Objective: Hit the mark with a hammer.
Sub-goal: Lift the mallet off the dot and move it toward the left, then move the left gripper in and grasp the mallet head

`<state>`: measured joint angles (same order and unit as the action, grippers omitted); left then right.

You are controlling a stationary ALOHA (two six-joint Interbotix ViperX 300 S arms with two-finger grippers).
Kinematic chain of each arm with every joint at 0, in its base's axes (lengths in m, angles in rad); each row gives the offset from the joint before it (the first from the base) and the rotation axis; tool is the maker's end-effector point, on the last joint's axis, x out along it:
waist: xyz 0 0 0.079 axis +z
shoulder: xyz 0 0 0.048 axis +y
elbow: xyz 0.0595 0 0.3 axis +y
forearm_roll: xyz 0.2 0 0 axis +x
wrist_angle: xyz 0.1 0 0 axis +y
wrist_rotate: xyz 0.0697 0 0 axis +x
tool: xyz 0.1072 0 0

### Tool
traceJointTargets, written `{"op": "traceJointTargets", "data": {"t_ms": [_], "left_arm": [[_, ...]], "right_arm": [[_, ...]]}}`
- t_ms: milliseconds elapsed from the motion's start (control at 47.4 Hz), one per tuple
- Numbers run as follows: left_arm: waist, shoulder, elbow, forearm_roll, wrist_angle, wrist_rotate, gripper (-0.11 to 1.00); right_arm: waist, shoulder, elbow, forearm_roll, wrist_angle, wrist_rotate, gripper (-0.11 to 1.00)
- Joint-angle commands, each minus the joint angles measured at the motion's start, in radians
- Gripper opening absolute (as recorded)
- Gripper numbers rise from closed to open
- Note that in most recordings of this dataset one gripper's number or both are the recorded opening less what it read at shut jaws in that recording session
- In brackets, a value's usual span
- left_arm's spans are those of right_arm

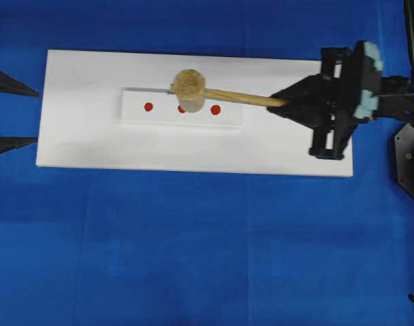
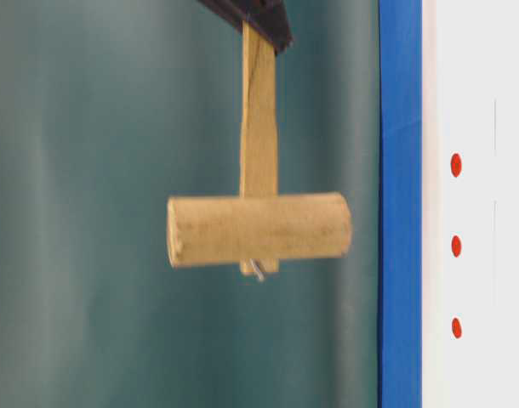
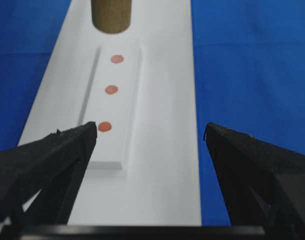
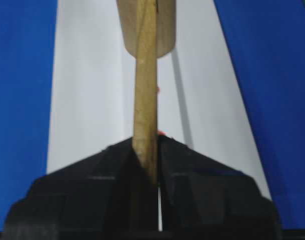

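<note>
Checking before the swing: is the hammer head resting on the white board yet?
No, the table-level view shows the hammer hanging clear of the white board, with open background between its head and the board.

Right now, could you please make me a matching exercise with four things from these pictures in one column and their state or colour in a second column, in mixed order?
Column one:
1. hammer
2. left gripper
3. marks
4. table cover

Column two:
A. blue
B. open, holding nothing
C. red, three in a row on the raised white strip
D. held by the handle in the shut right gripper, head off the board

Right pairs: 1-D, 2-B, 3-C, 4-A
</note>
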<state>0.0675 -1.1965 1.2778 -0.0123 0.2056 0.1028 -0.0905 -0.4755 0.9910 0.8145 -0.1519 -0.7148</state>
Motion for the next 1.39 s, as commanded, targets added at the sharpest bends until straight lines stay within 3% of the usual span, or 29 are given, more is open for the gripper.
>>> {"op": "traceJointTargets", "data": {"t_ms": [0, 380, 612, 738, 1055, 1371], "left_arm": [[0.000, 0.014, -0.011, -0.003, -0.009, -0.002, 0.87], [0.002, 0.015, -0.008, -0.002, -0.011, -0.002, 0.87], [0.005, 0.017, -0.006, -0.003, -0.012, -0.002, 0.87], [0.020, 0.037, 0.000, -0.003, -0.074, -0.003, 0.87], [0.046, 0.281, 0.005, -0.003, -0.390, 0.003, 0.87], [0.094, 0.586, -0.121, -0.003, -0.500, 0.003, 0.88]], "right_arm": [[0.003, 0.037, -0.071, -0.003, -0.005, 0.000, 0.03], [0.011, 0.235, -0.249, -0.003, 0.000, 0.000, 0.03], [0.011, 0.250, -0.262, -0.003, 0.012, -0.002, 0.03], [0.011, 0.249, -0.264, -0.003, 0.014, -0.002, 0.03], [0.012, 0.250, -0.264, -0.014, 0.011, -0.005, 0.03], [0.011, 0.249, -0.264, -0.012, 0.012, -0.005, 0.03]]}}
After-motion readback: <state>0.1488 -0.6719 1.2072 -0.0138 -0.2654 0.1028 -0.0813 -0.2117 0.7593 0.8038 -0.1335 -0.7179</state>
